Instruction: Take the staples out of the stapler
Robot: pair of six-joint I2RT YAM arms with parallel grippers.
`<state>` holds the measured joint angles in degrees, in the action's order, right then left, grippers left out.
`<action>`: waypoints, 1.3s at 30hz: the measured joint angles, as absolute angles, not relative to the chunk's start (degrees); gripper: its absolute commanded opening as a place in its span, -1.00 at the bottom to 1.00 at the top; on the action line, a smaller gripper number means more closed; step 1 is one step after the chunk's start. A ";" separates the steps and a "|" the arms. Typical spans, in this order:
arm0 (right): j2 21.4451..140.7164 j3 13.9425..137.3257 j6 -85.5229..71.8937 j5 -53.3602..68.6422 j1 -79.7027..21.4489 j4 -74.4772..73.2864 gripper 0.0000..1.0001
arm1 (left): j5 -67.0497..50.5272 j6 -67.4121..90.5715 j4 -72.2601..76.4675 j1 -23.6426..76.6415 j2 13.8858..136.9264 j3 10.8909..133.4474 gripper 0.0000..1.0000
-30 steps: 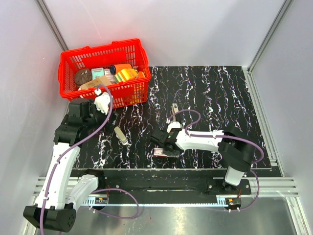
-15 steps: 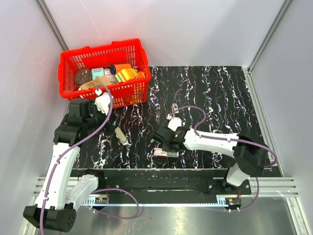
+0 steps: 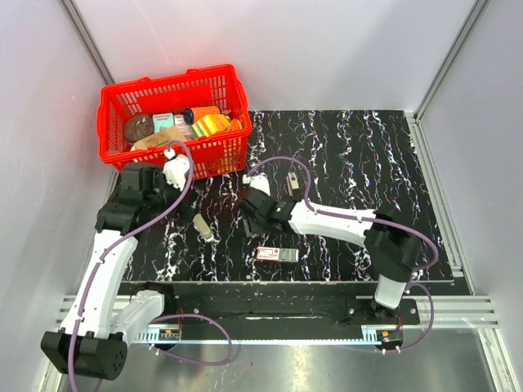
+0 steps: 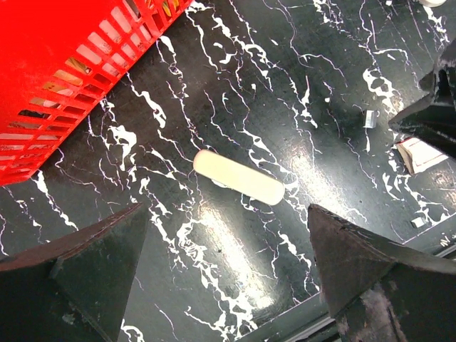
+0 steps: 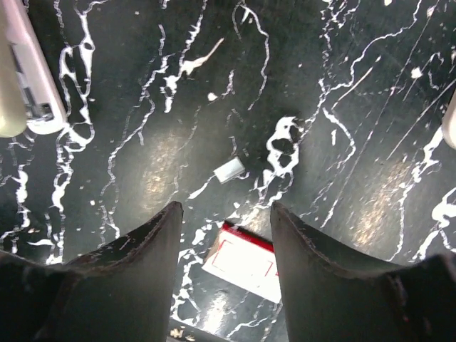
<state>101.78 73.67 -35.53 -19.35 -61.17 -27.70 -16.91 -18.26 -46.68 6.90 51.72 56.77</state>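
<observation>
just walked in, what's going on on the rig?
Neither arm is holding anything. The stapler lies flat on the black mat. The left gripper hovers open over it. The right gripper is also open, above a small pale piece, possibly a staple strip, that lies near the white box. I can't tell whether the stapler has been emptied.

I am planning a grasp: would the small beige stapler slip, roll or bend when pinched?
Probably stiff: the stapler looks like hard moulded plastic. Its smooth, rounded top may slip in a pinch. Being slim and lying flat, it seems unlikely to roll or tip.
</observation>
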 measured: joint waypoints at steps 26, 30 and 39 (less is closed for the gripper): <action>64.69 37.82 -33.80 -13.54 -51.00 -7.01 -0.16 | -10.55 -9.56 -33.71 34.54 91.00 60.95 0.94; 59.11 33.67 -34.37 -15.00 -51.00 -5.30 -0.20 | -9.98 -6.07 -30.85 38.13 94.21 62.81 0.82; 57.10 31.53 -34.83 -17.06 -51.00 -5.15 -0.19 | -8.16 -3.75 -29.47 41.89 100.47 64.79 0.52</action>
